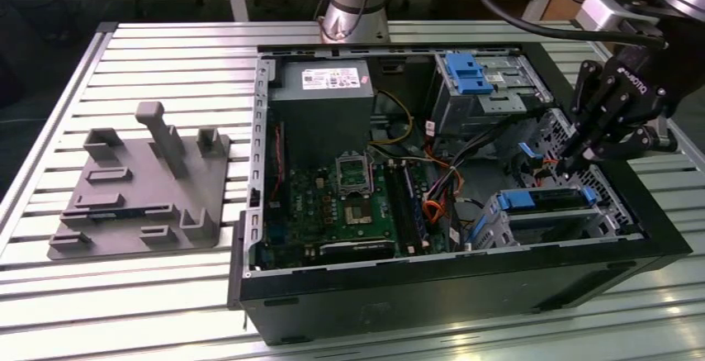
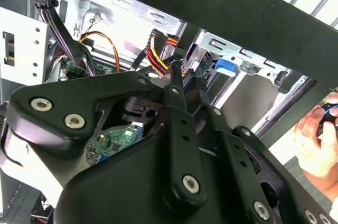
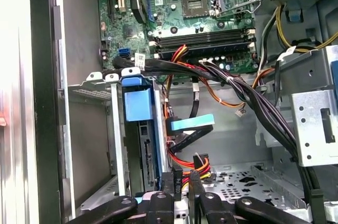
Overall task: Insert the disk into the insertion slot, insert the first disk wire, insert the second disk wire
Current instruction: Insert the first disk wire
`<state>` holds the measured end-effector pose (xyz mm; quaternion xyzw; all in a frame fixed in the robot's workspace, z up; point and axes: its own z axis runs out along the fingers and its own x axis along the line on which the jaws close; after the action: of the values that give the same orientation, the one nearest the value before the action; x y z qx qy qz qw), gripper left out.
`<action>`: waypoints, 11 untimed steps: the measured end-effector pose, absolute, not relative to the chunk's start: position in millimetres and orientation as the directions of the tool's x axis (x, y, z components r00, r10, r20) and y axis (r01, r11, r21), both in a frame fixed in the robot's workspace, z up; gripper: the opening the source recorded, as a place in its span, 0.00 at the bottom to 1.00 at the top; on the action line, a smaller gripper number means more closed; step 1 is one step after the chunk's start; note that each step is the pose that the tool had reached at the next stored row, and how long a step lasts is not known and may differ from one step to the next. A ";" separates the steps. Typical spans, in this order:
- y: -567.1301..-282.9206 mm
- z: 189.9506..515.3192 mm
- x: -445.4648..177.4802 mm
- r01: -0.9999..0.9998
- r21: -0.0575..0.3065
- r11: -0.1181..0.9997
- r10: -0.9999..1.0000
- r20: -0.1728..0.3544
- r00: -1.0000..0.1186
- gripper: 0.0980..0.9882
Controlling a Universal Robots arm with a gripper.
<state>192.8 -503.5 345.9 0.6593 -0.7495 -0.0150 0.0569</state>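
The disk point(image 1: 547, 199) in its blue carrier sits inside the insertion slot point(image 1: 493, 222), at the corner of the open computer case point(image 1: 441, 282) on the slatted tabletop point(image 1: 154, 295). The end effector point(image 1: 567, 165) hangs just above it. In the first wrist view, its fingers point(image 3: 177, 179) are drawn close together on the black plug of a red-and-yellow disk wire point(image 3: 199, 161), just beside the disk's point(image 3: 135, 105) edge.
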 end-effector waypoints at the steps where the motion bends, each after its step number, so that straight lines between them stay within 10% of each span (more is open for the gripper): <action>1: -503.6 345.7 192.8 -0.986 0.098 0.134 -0.990 0.065 -0.128 0.18; 11: -503.5 344.2 192.8 -0.982 0.098 0.164 -0.985 0.065 -0.158 0.16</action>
<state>192.8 -503.5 344.2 0.6464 -0.7608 -0.0161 0.0565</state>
